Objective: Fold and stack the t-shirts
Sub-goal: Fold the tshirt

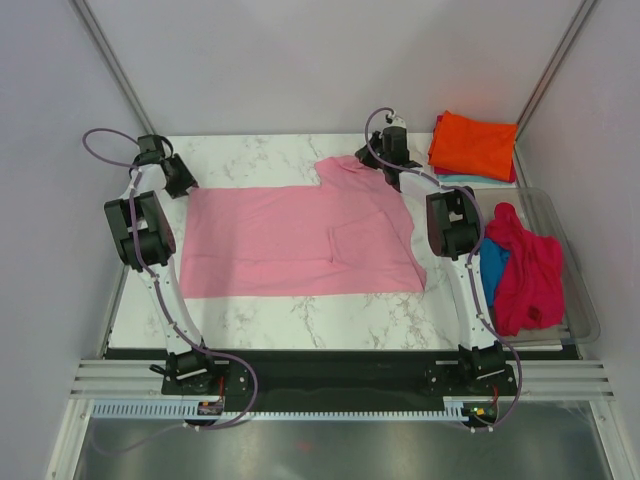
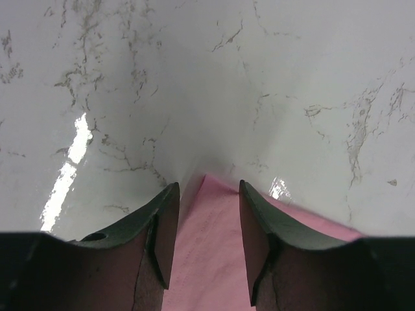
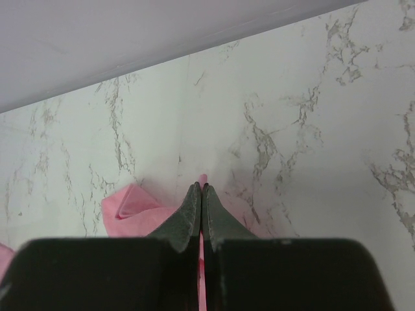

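A light pink t-shirt (image 1: 290, 240) lies spread flat on the marble table (image 1: 260, 312). My left gripper (image 1: 185, 183) is at its far left corner. In the left wrist view the left gripper (image 2: 207, 188) is open, with the jaws standing either side of the pink corner (image 2: 211, 240). My right gripper (image 1: 378, 160) is at the shirt's far right edge. In the right wrist view the right gripper (image 3: 201, 186) is shut on a pinch of pink cloth (image 3: 133, 207). A folded orange t-shirt (image 1: 473, 145) lies on a pale blue one (image 1: 462, 180) at the back right.
A clear bin (image 1: 578, 290) at the right edge holds a crumpled crimson-pink t-shirt (image 1: 527, 275) and a bright blue one (image 1: 493, 268). The back wall (image 3: 130, 39) is close behind the right gripper. Frame posts stand at the far corners.
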Action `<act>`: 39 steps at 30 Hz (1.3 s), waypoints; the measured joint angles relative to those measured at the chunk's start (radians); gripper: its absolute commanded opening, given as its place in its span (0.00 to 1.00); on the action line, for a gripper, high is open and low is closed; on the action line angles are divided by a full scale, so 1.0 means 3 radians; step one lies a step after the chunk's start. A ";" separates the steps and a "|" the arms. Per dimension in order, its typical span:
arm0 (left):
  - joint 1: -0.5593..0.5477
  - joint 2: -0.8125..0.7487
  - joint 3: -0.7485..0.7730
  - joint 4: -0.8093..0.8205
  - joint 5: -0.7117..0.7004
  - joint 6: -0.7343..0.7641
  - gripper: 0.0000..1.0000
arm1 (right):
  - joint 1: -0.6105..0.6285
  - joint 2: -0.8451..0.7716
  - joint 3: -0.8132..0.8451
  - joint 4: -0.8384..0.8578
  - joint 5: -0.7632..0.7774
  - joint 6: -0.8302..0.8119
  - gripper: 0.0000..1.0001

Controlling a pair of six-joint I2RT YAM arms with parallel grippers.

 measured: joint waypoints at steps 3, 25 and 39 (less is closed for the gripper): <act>-0.0006 0.0000 0.0000 0.0000 0.0022 0.0003 0.48 | -0.0008 0.0000 0.0000 -0.0001 -0.0001 0.0001 0.00; -0.0074 -0.0011 -0.0029 -0.0023 0.0099 0.0075 0.02 | -0.0022 -0.0001 0.0000 0.0003 -0.0126 0.0000 0.00; -0.0075 -0.1066 -0.0867 -0.0093 0.0075 -0.0011 0.02 | -0.0015 -0.1289 -0.1340 0.0456 -0.0676 -0.0443 0.00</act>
